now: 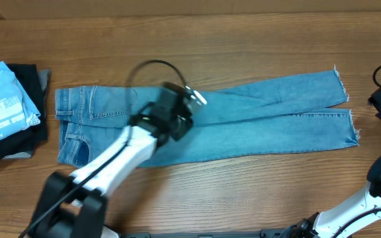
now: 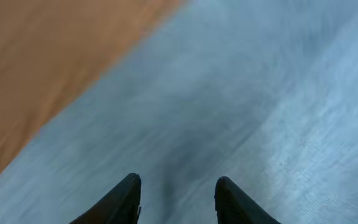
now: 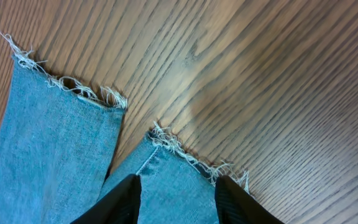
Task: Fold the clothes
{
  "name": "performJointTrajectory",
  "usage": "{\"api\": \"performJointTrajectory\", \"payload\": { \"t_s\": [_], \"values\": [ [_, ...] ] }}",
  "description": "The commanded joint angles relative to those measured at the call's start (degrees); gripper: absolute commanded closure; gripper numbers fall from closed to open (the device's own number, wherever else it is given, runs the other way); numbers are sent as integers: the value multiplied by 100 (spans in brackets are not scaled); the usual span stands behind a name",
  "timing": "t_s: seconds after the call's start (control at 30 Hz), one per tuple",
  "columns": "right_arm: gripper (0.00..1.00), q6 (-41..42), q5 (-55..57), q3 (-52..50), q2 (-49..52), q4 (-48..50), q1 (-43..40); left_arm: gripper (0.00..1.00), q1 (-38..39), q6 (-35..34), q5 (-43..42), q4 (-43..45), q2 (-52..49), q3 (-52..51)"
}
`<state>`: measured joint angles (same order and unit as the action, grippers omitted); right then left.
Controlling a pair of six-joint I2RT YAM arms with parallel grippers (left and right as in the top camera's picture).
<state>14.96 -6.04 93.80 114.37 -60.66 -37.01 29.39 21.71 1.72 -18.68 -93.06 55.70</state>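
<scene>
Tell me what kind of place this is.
Probably a robot lab bench set up for laundry folding: a wooden table, a robot arm over flat-laid jeans, and a stack of folded garments beside them.

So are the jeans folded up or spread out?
Spread out. The jeans lie full length on the table, waistband at one end, both frayed hems at the other, legs side by side.
</scene>
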Motion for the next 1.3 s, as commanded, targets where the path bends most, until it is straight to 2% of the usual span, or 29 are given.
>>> {"api": "performJointTrajectory", "payload": {
  "t_s": [0.0,0.1,0.23,0.33,0.57,0.8,0.87,0.93,0.97,1.03,1.1,1.27],
  "values": [
    [57,-15,-90,109,-138,33,33,59,481,570,621,111,-476,-37],
    [57,-15,-116,109,-138,50,33,62,866,529,619,50,-505,-37],
    [57,-15,-118,109,-138,52,33,78,1001,529,293,-164,-522,-37],
    [57,-15,-127,109,-138,50,33,84,1001,575,70,44,-782,-37],
    [57,-15,-177,109,-138,52,33,85,968,616,83,562,-1082,-35],
    [58,-17,-179,109,-138,37,33,84,310,540,789,2129,-1388,-35],
    [57,-17,-177,109,-138,35,33,88,195,463,772,1928,-1384,101],
    [57,-17,-177,109,-138,42,33,90,588,466,654,874,-1176,485],
    [57,-17,-177,109,-138,50,33,90,859,505,549,660,-1099,603],
    [57,-17,-177,109,-138,50,33,89,1373,859,522,682,-1145,649],
    [58,-17,-179,109,-138,46,33,89,1733,883,330,732,-1305,649],
    [58,-17,-179,109,-138,15,33,90,1871,892,-245,1342,-1816,656]
  ]
}}
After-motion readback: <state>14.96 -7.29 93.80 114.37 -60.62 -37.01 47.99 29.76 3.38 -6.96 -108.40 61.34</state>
